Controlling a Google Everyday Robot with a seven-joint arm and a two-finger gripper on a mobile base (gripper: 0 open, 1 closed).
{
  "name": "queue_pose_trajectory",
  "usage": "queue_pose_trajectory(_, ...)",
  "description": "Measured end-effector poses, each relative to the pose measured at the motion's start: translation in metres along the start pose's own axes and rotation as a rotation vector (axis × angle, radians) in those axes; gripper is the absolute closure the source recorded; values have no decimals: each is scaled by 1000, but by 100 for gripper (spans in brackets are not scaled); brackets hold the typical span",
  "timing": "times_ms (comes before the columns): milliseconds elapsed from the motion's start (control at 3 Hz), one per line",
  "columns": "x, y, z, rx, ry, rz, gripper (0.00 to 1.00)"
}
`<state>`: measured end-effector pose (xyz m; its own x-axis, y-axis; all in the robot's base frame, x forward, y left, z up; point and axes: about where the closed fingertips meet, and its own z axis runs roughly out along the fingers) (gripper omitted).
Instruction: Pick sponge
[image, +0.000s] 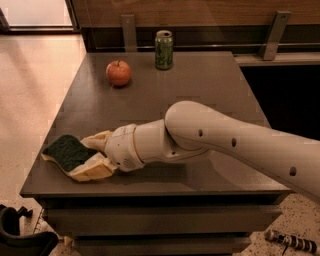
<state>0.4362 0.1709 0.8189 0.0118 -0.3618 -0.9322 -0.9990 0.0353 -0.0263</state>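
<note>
The gripper (89, 157) lies low at the near left corner of the table (210, 85), fingers spread either side of the sponge (66, 150), seemingly not yet clamped. The sponge lies near the left edge, so a nudge could push it off. The apple (118, 73) and the green can (163, 49) stand far off, blocking nothing.

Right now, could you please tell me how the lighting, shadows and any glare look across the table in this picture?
Camera view: warm, dim light overall; the floor at upper left is the brightest patch; the arm casts a soft shadow on the table just beneath it; the gripper is at the table's front left, at the sponge, whose dark top reads clearly; no strong glare on the table.
</note>
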Motion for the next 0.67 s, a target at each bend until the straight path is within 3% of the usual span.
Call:
queue_pose_trajectory(333, -1, 1, 1, -3, 1, -3, 93)
queue_pose_trajectory(667, -2, 2, 2, -5, 1, -5, 100)
